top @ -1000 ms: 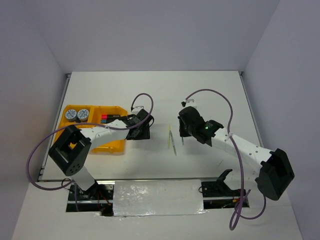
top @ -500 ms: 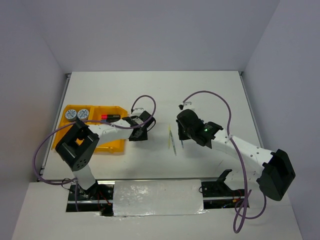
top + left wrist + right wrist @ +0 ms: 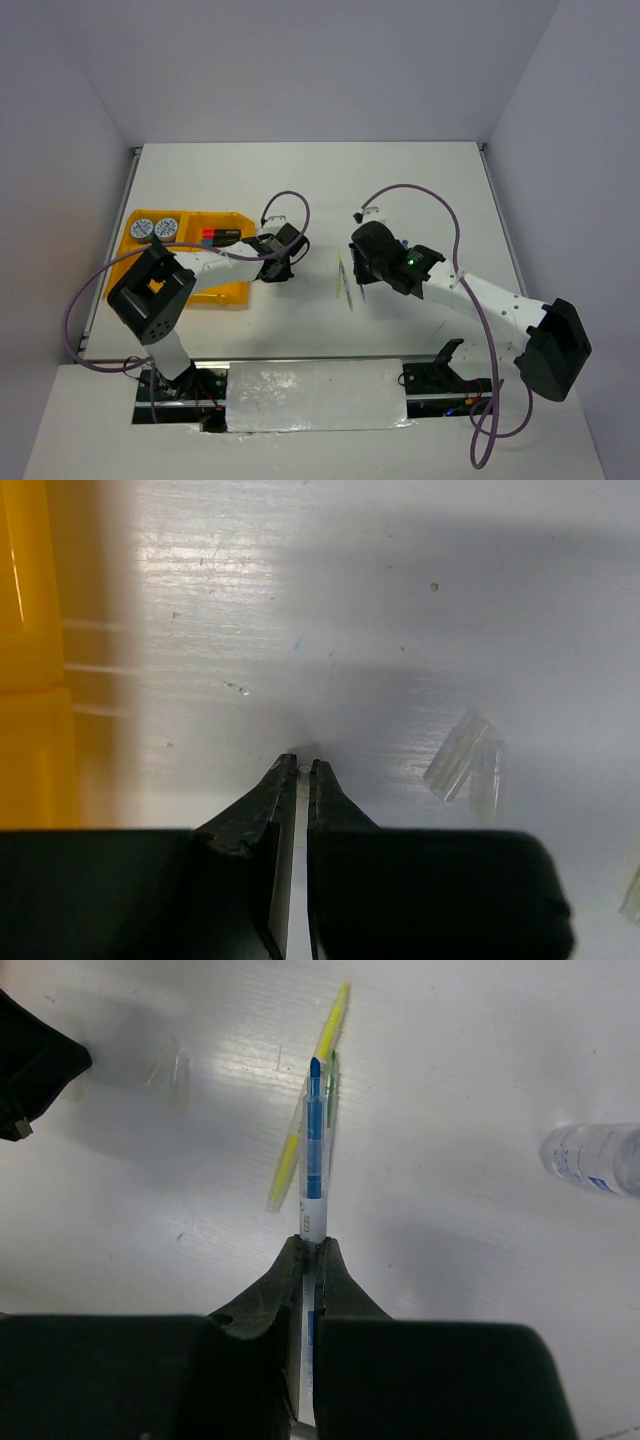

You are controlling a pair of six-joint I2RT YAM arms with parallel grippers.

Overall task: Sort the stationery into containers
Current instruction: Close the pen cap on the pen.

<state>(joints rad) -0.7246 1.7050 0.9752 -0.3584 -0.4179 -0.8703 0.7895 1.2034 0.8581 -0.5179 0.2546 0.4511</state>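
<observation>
My right gripper (image 3: 313, 1245) is shut on a blue-and-white pen (image 3: 314, 1150) that points away from the jaws, well above the table. Thin yellow and green pens (image 3: 332, 1040) lie under its tip, and they show as pale pens (image 3: 345, 281) from above. My left gripper (image 3: 301, 769) hangs low over the table just right of the yellow tray (image 3: 228, 292). Its jaws are almost together, with a small clear piece (image 3: 301, 769) pinched at the tips. Two round tins (image 3: 154, 228) and red-and-black markers (image 3: 220, 236) lie in the tray.
Two clear caps (image 3: 468, 763) lie on the table right of my left fingers. A small clear bottle (image 3: 596, 1158) lies on its side to the right of the held pen. The tray's yellow wall (image 3: 25, 640) fills the left edge of the left wrist view.
The left jaws have closed from wide open to nearly together while that arm stayed near the tray's right edge. The right arm has shifted slightly left, still holding the pen.
</observation>
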